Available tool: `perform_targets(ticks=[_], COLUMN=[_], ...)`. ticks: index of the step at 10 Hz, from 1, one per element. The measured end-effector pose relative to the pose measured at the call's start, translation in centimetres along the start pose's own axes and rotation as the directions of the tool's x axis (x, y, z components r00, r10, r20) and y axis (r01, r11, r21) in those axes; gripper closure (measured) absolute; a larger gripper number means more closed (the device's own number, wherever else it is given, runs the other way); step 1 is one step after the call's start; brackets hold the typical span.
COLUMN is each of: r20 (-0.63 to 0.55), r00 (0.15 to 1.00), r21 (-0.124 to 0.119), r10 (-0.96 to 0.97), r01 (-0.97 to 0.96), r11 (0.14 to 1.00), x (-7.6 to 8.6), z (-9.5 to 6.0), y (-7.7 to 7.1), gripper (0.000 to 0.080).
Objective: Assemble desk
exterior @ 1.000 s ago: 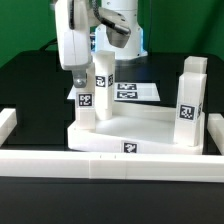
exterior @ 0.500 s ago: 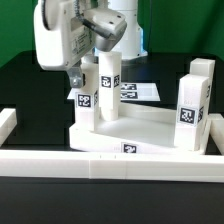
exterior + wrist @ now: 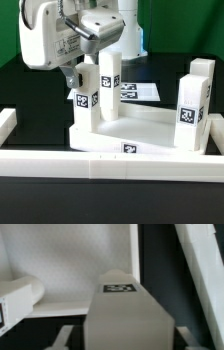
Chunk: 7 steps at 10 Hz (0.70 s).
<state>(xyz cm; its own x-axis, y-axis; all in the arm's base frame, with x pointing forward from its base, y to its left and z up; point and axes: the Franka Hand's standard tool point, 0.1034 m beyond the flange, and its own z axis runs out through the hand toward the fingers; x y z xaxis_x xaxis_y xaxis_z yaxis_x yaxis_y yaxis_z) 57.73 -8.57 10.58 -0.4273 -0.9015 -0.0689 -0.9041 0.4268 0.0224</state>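
Note:
The white desk top lies flat on the black table. Legs stand upright on it: a left front leg, one behind it, a right leg and a further one. My gripper hangs at the upper part of the left front leg, on its left side in the exterior view. In the wrist view a tagged leg lies between my fingers, with dark gaps on both sides. The gripper is closed on the leg. The desk top shows beyond.
White border rails run along the front, the exterior view's left and right. The marker board lies behind the desk top. A second leg shows beside the one between my fingers.
My hand has turned in place. The fingertips stay near the top of the left front leg. The left front leg has turned with my gripper, and the desk top has shifted a little.

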Motion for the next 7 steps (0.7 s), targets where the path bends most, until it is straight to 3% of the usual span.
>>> perform_targets(ticks=[1, 2, 3, 4, 7], r20=[0.000, 0.000, -0.001, 0.001, 0.005], r00=[1.000, 0.999, 0.997, 0.988, 0.929], r21=[-0.006, -0.020, -0.020, -0.020, -0.020], r10=[-0.029, -0.037, -0.077, -0.157, -0.370], r01=[0.029, 0.037, 0.077, 0.157, 0.370], r11=[1.000, 0.999, 0.997, 0.987, 0.929], x=[-0.01, -0.09, -0.10, -0.08, -0.07], z=[0.03, 0.15, 0.25, 0.26, 0.27], y=[0.05, 0.08, 0.04, 0.05, 0.05], gripper=[0.0326, 0.0211, 0.0211, 0.0162, 0.0151])
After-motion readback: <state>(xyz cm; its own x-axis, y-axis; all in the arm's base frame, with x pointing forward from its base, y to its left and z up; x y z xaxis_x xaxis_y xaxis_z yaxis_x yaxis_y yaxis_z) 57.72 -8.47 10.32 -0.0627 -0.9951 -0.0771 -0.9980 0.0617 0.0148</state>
